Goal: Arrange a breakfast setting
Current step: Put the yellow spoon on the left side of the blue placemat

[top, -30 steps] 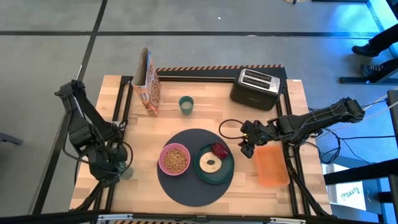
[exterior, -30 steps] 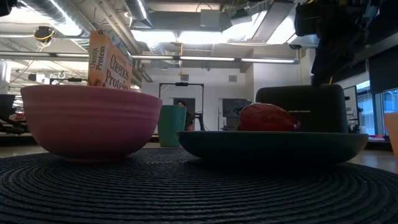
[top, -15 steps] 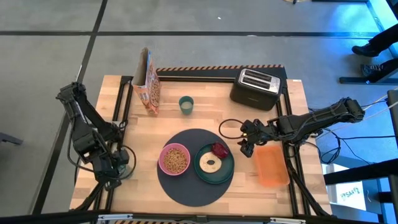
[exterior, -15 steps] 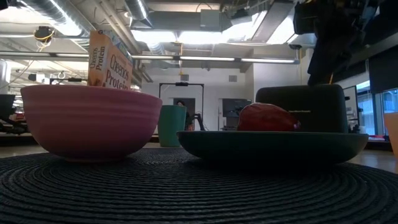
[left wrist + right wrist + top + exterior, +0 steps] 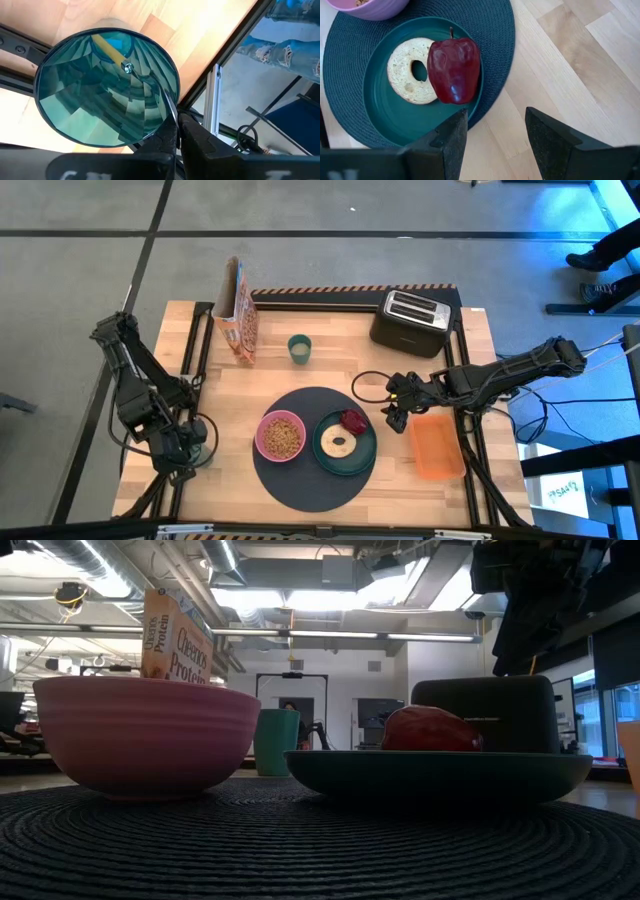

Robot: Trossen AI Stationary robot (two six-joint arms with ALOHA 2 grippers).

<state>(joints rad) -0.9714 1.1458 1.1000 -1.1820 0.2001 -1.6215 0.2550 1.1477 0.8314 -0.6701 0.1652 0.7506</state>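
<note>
A pink bowl of cereal and a dark-green plate stand on the round dark-grey mat. A pale bagel and a dark-red fruit lie on the plate. A small pale-green cup stands on the table farther back. My left gripper is at the table's left near side, above a clear teal tumbler. It is shut on a thin utensil, seemingly the spoon. My right gripper is open and empty, between the plate and the orange tray. My left gripper pinches the utensil's thin metal end between its two fingers, where it passes over the tumbler's rim. The fingers come from above, pointing down. The utensil slants into the tumbler, its yellow end near the bottom. The tumbler appears to stand on the table.
A cereal box stands at the far left and a black toaster at the far right. An orange tray lies right of the plate. A black cable loops beside my right gripper. Bare wood lies between the cup and the mat.
My left arm has shifted a little at the tumbler near the table's left edge, and its gripper has just shut there. My right arm has kept still.
</note>
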